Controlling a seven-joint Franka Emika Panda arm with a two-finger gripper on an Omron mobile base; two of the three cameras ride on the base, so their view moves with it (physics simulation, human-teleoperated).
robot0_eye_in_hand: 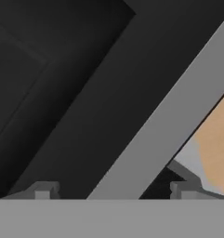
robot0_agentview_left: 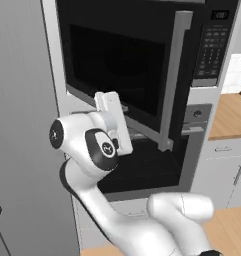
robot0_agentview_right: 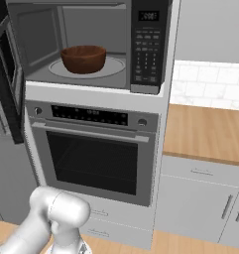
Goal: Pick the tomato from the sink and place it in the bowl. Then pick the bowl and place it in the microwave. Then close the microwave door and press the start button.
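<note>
The gripper point(robot0_eye_in_hand: 113, 189) is standing wide apart with nothing between its fingertips point(robot0_eye_in_hand: 42, 189), and the microwave door point(robot0_eye_in_hand: 85, 93) is filling the space straight ahead of it, very close. In the hand view the door's grey edge strip is running diagonally across, passing up between the two tips, so the door's outer face is lying directly in front of the hand rather than off to a side.

In the left base view the hand is sitting against the swung-out microwave door point(robot0_agentview_left: 127, 65), low on its dark window, with the door's free edge and its vertical handle lying off to the hand's far side. That is the relation the coming push is turning on: the door is hinged on the side away from the keypad, so the hand is needing to press forward through the panel toward the microwave point(robot0_agentview_right: 91, 47) cavity beyond it.

The bowl point(robot0_agentview_right: 83, 58) is already resting on the white turntable inside the cavity, behind the door from where the hand is working. Whether the tomato is lying in it I cannot tell; the rim is hiding the inside. Judging by this, the closing step is the one in hand, with the keypad waiting past the door's free edge
</note>
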